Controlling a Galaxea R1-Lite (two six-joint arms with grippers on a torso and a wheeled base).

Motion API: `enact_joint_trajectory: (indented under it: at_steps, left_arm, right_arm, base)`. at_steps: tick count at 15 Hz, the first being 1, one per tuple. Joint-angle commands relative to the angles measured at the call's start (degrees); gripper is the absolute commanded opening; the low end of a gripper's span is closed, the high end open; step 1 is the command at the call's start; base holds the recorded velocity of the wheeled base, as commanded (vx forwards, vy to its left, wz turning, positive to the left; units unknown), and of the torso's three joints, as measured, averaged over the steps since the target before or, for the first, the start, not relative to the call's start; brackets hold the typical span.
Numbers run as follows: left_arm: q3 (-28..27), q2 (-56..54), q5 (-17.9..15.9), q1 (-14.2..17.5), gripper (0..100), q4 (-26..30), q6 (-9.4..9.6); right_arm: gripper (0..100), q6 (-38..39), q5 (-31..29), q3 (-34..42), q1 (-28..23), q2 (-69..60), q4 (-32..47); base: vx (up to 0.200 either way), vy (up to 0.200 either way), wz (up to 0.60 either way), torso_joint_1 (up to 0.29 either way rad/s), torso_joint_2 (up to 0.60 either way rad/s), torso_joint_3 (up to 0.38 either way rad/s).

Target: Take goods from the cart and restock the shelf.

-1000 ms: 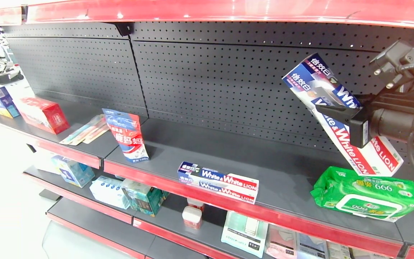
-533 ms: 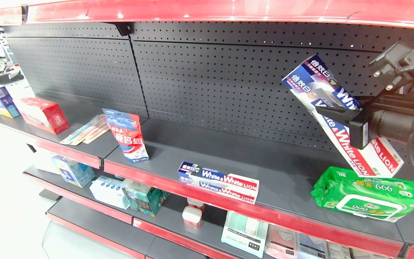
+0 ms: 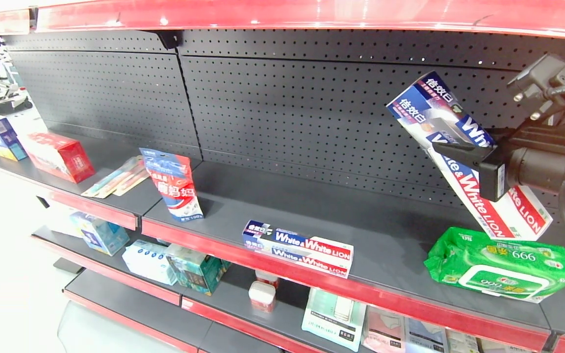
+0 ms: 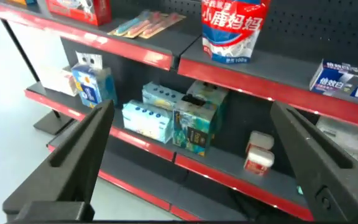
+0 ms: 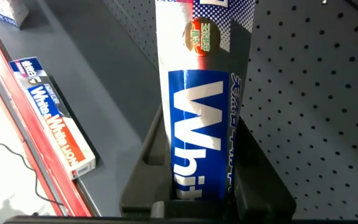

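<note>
My right gripper (image 3: 459,142) is shut on a long toothpaste box (image 3: 464,157), blue at the top, white and red below. It hangs tilted in the air at the right, above the grey shelf board (image 3: 312,206) and just over a green wet-wipe pack (image 3: 500,262). In the right wrist view the toothpaste box (image 5: 204,106) runs up between the black fingers (image 5: 154,155). A matching toothpaste box (image 3: 298,247) lies flat at the shelf's front edge. In the left wrist view my left gripper (image 4: 191,155) is open with nothing between its fingers, facing the lower shelves.
A blue and red pouch (image 3: 172,184) stands left of centre, with toothbrush packs (image 3: 118,176) and a red box (image 3: 57,156) farther left. The black pegboard (image 3: 287,108) backs the shelf. Bare board lies between the flat box and the wipes. Lower shelves hold several small boxes (image 4: 194,118).
The held toothpaste box and my right gripper have shifted only slightly, dipping a little and coming back up. Nothing on the shelf has moved.
</note>
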Motion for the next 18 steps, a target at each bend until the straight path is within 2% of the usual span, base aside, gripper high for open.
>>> enact_joint_trajectory:
  at_steps: [1, 2, 3, 4, 7, 10, 14, 18]
  left_arm:
    - [0.21, -0.73, -3.3, 0.04, 100, 0.09, 4.28]
    - [0.21, -0.73, -2.86, 0.04, 100, 0.36, 1.82]
    - [0.12, -0.73, -1.55, 0.13, 100, 0.45, -3.28]
    - [0.21, -0.73, -1.46, 0.04, 100, 0.45, -3.89]
    - [0.21, -0.73, -1.55, 0.04, 100, 0.36, -3.72]
    - [0.21, -0.73, -1.55, 0.04, 100, 0.45, -0.99]
    - [0.21, -0.73, -1.55, 0.13, 100, 0.45, -0.99]
    - [0.21, -0.73, -1.55, 0.13, 100, 0.53, -0.99]
  right_arm:
    - [0, -0.03, 0.02, 0.38, -0.07, -0.67, -0.01]
    - [0, -0.03, 0.02, 0.73, -0.07, -1.02, -0.01]
    - [0, -0.03, 0.02, 0.99, -0.07, -1.11, -0.01]
    - [0, -0.03, 0.02, 0.81, -0.07, -1.02, -0.01]
    - [0, -0.03, 0.02, 0.9, -0.07, -1.02, -0.01]
    - [0, -0.38, 0.11, 0.46, 0.02, -0.58, 0.08]
    - [0, -1.26, 0.81, 0.2, 0.11, 4.34, 0.08]
    - [0, -1.44, 4.77, -1.91, 0.11, 9.35, 0.08]
  base:
    - [0.0, 0.0, 0.0, 0.0, 0.0, 0.0]
    - [0.0, 0.0, 0.0, 0.0, 0.0, 0.0]
    - [0.0, 0.0, 0.0, 0.0, 0.0, 0.0]
    - [0.0, 0.0, 0.0, 0.0, 0.0, 0.0]
    - [0.0, 0.0, 0.0, 0.0, 0.0, 0.0]
    - [0.0, 0.0, 0.0, 0.0, 0.0, 0.0]
    - [0.0, 0.0, 0.0, 0.0, 0.0, 0.0]
    - [0.0, 0.0, 0.0, 0.0, 0.0, 0.0]
